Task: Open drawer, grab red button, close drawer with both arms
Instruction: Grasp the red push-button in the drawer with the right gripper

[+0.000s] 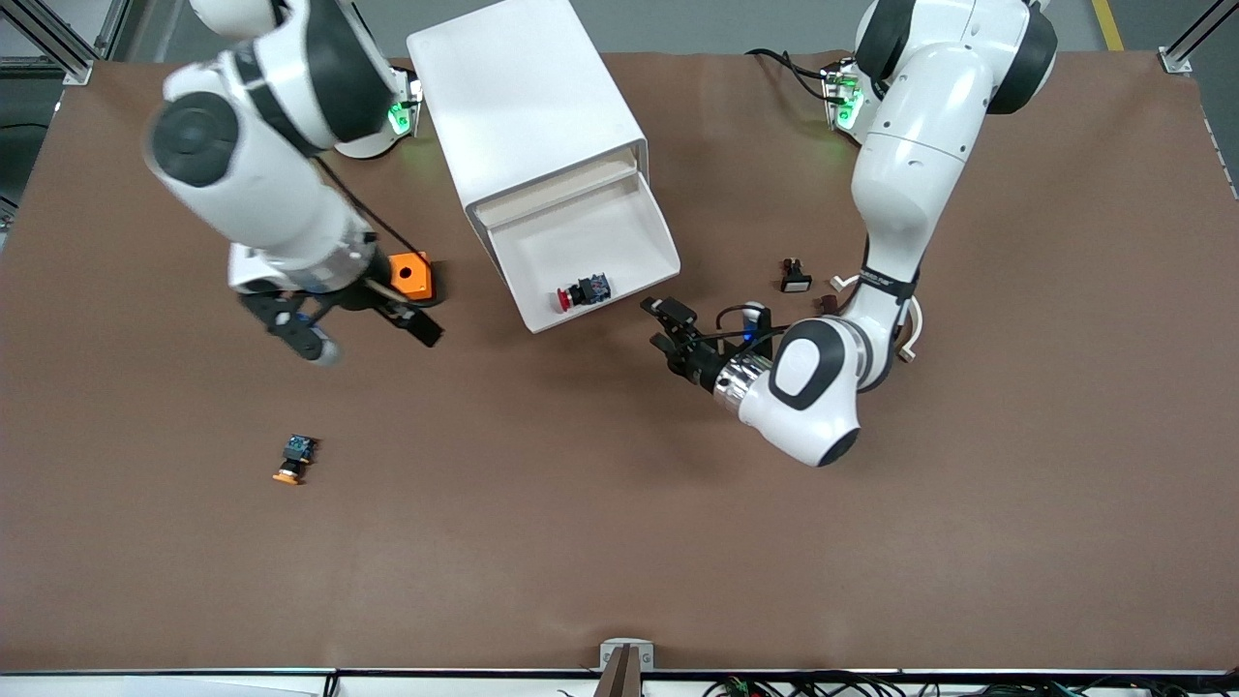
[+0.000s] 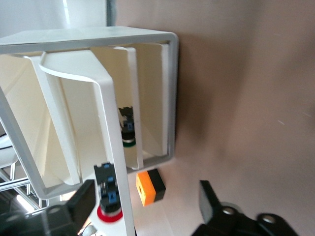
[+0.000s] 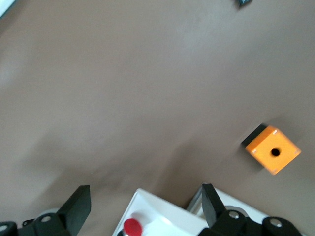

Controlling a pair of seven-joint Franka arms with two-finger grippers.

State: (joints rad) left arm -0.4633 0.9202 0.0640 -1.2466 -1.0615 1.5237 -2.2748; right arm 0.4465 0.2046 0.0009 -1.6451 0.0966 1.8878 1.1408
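Note:
The white cabinet (image 1: 523,97) has its drawer (image 1: 571,237) pulled out. The red-capped button (image 1: 581,292) lies in the drawer near its front wall. It also shows in the left wrist view (image 2: 108,201), and its red cap shows in the right wrist view (image 3: 132,227). My left gripper (image 1: 661,327) is open and empty, well above the table just in front of the drawer's front corner. In its wrist view (image 2: 146,206) the drawer front (image 2: 115,147) stands between its fingers. My right gripper (image 1: 376,341) is open and empty, in the air beside the drawer; it also shows in its wrist view (image 3: 145,199).
An orange cube with a hole (image 1: 409,274) sits beside the cabinet under the right arm, and shows in both wrist views (image 3: 273,149) (image 2: 150,187). An orange-capped button (image 1: 293,460) lies nearer the front camera. Small black parts (image 1: 794,276) lie by the left arm. A green-capped part (image 2: 128,130) is in a lower drawer.

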